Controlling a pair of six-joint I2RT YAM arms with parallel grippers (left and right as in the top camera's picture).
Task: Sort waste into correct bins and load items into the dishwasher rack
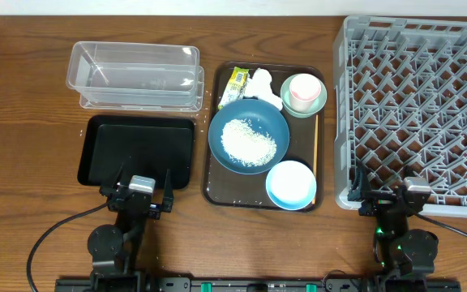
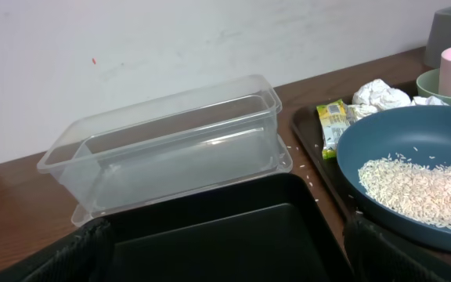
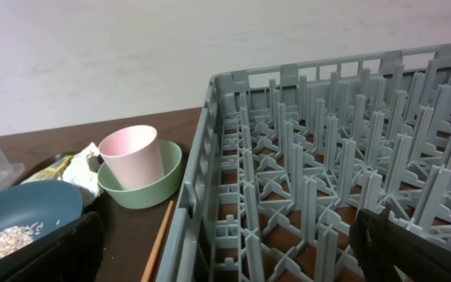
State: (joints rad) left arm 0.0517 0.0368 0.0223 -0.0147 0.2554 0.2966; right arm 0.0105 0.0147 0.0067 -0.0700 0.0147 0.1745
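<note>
Table (image 1: 23, 97), dark wood, carrying all items. Clear plastic tub (image 1: 136, 75): far left, upright, nothing visible inside. Black tray (image 1: 136, 152): just in front of the tub, close beside it, nothing visible inside. Brown serving tray (image 1: 221, 186): centre of the table, between the black tray and the rack. Dark blue plate (image 1: 248, 113): on the serving tray, left of centre, bearing a heap of white rice (image 1: 248, 139). Yellow-green wrapper (image 1: 235, 86): far edge of the serving tray, just beyond the plate. Crumpled tissue (image 1: 262, 88): right of the wrapper, between it and the mint-green bowl (image 1: 287, 104). Pink cup (image 1: 304, 92): upright inside the mint-green bowl, far right corner of the serving tray. Light blue bowl (image 1: 290, 184): near right corner of the serving tray, mouth up. Thin wooden stick (image 1: 316, 146): along the serving tray's right edge. Grey rack (image 1: 428, 97): right side of the table, pegs upright, no dishes seen in it. Left gripper (image 1: 144, 182): at the black tray's near edge, fingers (image 2: 77, 254) spread wide, holding nothing. Right gripper (image 1: 414, 185): at the rack's near left corner, fingers (image 3: 53, 251) spread wide, holding nothing.
</note>
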